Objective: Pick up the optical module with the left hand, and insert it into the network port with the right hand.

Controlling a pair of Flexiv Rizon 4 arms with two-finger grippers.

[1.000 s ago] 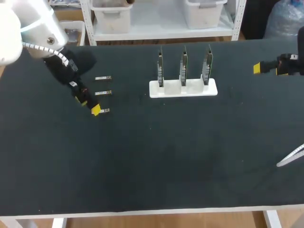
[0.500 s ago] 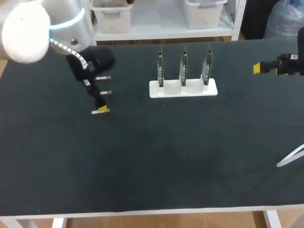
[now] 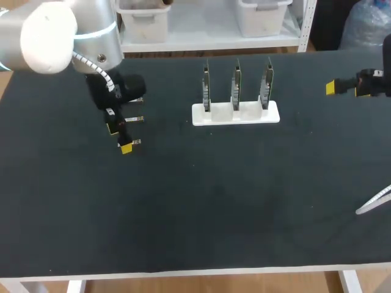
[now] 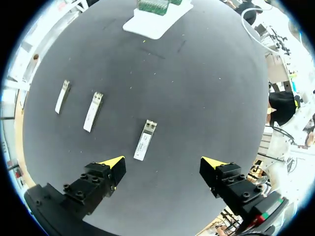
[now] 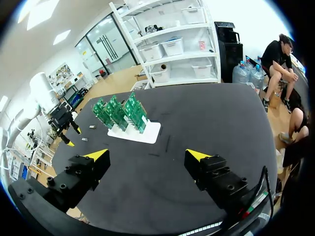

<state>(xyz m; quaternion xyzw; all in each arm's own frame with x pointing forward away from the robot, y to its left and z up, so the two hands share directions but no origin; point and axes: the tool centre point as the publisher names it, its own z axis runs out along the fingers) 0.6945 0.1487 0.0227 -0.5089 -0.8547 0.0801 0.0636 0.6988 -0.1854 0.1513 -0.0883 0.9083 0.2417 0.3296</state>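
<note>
Black bench point(image 3: 201, 207), matte top. Upper left of the head frame: three optical modules lying flat in a column, set apart: lower module point(image 3: 135, 143), middle module point(image 3: 134, 119), upper module point(image 4: 62, 96). Upper middle: white base point(image 3: 235, 115) holding three upright green boards point(image 3: 236, 85). Right edge: thin pale strip point(image 3: 372, 202).

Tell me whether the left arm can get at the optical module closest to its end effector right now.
Probably yes. The left end effector hangs open over the black table, and that optical module lies flat just ahead of it, more or less between the two tips, with nothing covering it or crowding it.
</note>
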